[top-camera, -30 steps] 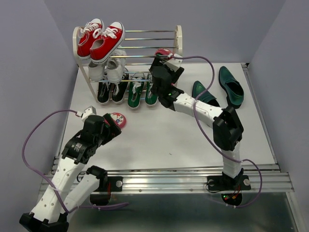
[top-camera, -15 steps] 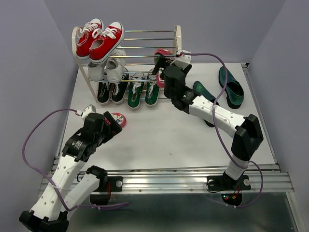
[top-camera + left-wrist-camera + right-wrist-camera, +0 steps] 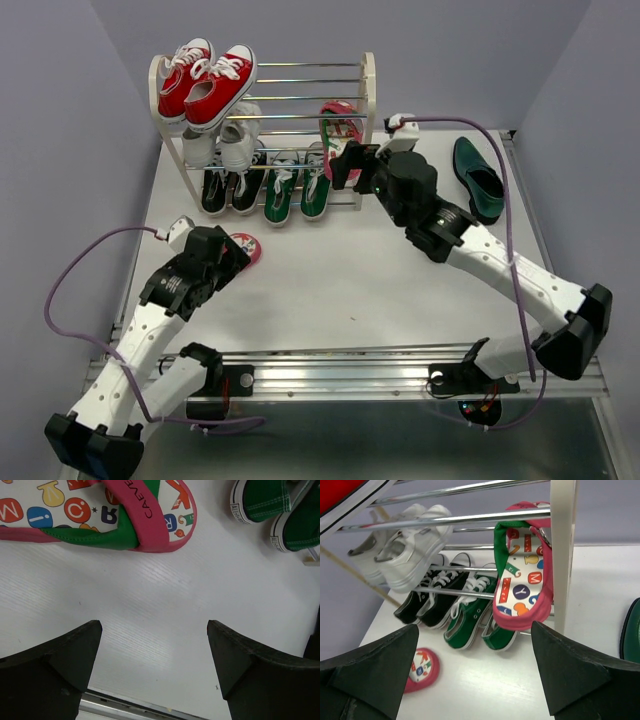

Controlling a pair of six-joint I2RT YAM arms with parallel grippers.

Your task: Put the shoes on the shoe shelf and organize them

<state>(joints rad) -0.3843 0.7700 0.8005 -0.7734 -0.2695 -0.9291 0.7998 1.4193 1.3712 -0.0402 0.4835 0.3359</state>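
The flip-flop pair is being shelved, as I judge it. The shelved flip-flop (image 3: 522, 585) is leaning on the middle tier at the 3 o'clock end of the shoe shelf (image 3: 562, 555). The right gripper (image 3: 345, 163) is hanging just beside it, fingers spread and holding nothing. The loose flip-flop (image 3: 150, 520) is lying on the white table (image 3: 330, 280) toward 9 o'clock. The left gripper (image 3: 153, 625) is hovering just short of it, jaws wide apart and empty. The green canvas sneakers (image 3: 470, 615) are sitting on the bottom tier, and a dark green loafer (image 3: 478, 180) is waiting at 2 o'clock. The next move is likely calling for the left gripper to reach toward 12 o'clock in its wrist view, straddle the strap and close.
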